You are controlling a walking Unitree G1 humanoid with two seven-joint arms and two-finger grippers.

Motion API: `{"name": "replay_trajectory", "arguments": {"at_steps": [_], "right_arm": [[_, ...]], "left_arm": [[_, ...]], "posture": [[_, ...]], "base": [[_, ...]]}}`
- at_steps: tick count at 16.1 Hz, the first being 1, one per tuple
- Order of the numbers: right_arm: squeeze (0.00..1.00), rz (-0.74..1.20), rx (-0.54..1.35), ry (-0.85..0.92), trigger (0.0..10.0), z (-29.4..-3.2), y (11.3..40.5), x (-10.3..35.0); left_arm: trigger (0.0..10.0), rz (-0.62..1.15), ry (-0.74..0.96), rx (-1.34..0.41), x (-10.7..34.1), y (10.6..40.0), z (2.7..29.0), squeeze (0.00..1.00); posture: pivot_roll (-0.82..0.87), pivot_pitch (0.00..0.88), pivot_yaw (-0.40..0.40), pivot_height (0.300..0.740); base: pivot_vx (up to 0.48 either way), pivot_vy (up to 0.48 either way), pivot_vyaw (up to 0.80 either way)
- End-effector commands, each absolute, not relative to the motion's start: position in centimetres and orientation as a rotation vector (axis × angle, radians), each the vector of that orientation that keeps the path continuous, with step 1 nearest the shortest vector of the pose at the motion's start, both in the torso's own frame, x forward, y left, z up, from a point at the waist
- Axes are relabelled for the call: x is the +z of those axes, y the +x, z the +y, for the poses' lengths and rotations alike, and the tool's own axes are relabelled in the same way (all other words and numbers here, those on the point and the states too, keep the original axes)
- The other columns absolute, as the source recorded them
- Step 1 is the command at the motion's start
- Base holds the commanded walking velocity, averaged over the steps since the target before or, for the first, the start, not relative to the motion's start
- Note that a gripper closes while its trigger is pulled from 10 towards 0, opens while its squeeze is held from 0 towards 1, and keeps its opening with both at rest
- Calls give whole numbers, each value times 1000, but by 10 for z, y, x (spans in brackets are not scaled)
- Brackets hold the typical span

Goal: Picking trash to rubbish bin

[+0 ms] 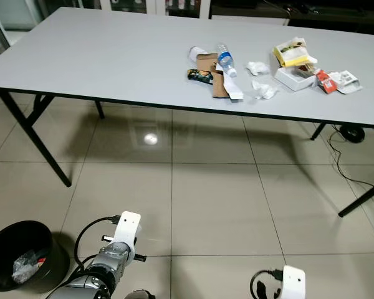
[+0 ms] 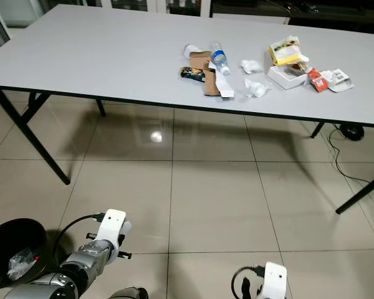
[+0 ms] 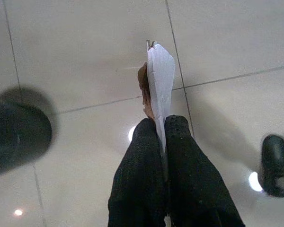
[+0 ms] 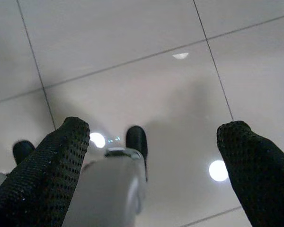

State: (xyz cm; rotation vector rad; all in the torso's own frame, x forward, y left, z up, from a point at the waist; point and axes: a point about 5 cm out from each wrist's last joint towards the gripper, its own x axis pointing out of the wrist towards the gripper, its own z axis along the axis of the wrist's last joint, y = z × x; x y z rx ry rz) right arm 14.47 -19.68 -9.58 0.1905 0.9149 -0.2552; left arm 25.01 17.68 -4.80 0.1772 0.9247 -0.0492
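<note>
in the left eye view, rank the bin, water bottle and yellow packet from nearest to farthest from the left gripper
1. Black bin, on the floor at the left arm's side.
2. Water bottle, lying mid-table.
3. Yellow packet, farther right on the table.

The left gripper is pinching a paper scrap.

**Tally of what is in sight**

One grey table [image 1: 100,56], one black rubbish bin [image 1: 25,249], one plastic bottle [image 1: 225,60], two crumpled white tissues [image 1: 258,68], one open white box [image 1: 294,77], one yellow packet [image 1: 292,52], one dark snack wrapper [image 1: 199,75], one folded paper scrap [image 3: 160,80], two grippers
</note>
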Motion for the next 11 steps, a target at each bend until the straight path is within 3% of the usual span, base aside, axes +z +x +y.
{"name": "replay_trajectory", "arguments": {"at_steps": [1,5,11], "right_arm": [[0,918,-274,222,10000,-198,144,-96],[0,921,-278,208,10000,-204,142,-96],[0,924,-281,193,10000,-208,142,-96]], "left_arm": [[10000,946,155,-15,-52,244,180,0],[10000,924,96,-4,-53,241,183,0],[10000,926,165,-77,-56,238,174,0]], "posture": [[95,85,-36,740],[102,82,-46,740],[103,74,-49,740]], "base": [[0,0,0],[0,0,0],[0,0,0]]}}
